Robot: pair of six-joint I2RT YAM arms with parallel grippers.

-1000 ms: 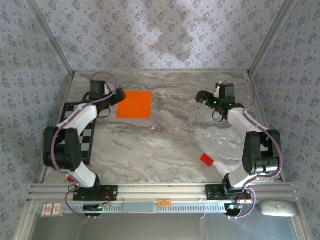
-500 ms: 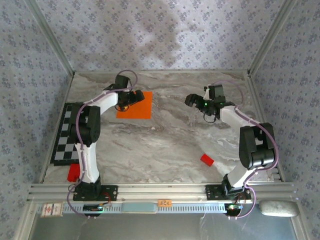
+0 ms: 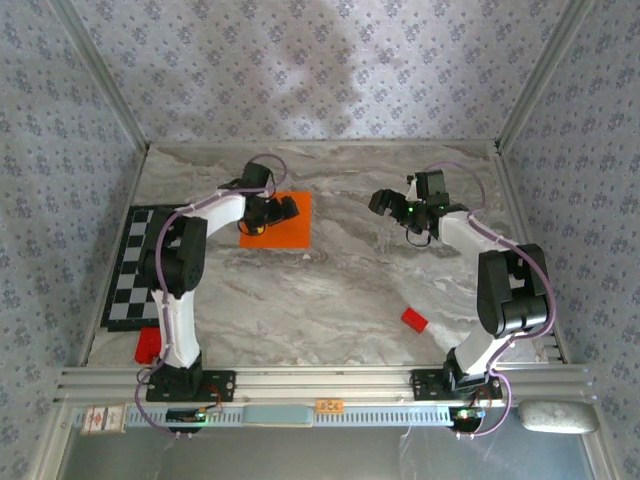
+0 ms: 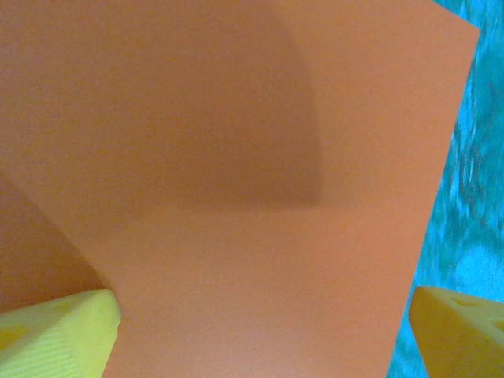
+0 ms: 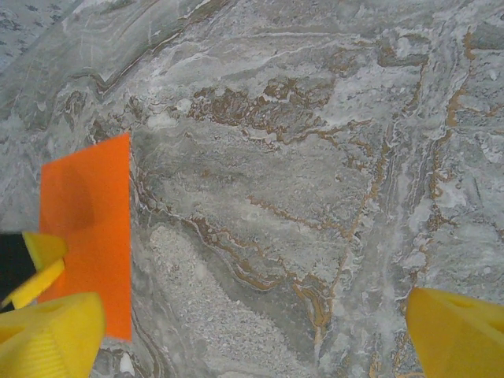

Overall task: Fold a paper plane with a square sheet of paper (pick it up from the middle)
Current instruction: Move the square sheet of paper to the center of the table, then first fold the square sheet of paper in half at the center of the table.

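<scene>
The square sheet of paper point(image 3: 288, 232) is bright orange and lies flat on the marble table at the back left. My left gripper point(image 3: 278, 212) presses on it, open. In the left wrist view the sheet point(image 4: 236, 157) spreads under my left gripper point(image 4: 260, 339), and the yellow fingertips point(image 4: 59, 335) stand wide apart. My right gripper point(image 3: 385, 203) is open to the right of the sheet, above bare marble. The right wrist view has the sheet point(image 5: 87, 228) at its left edge and my right gripper point(image 5: 252, 339) holding nothing. The paper plane is out of view.
A black-and-white checkerboard mat point(image 3: 135, 270) lies along the left side. A small red block point(image 3: 413, 320) sits front right, and another red piece point(image 3: 148, 345) sits by the left arm's base. Patterned walls close in the back and both sides.
My left arm has swung right, over the orange sheet, which has shifted slightly right. My right gripper has moved a little left, toward the sheet.
</scene>
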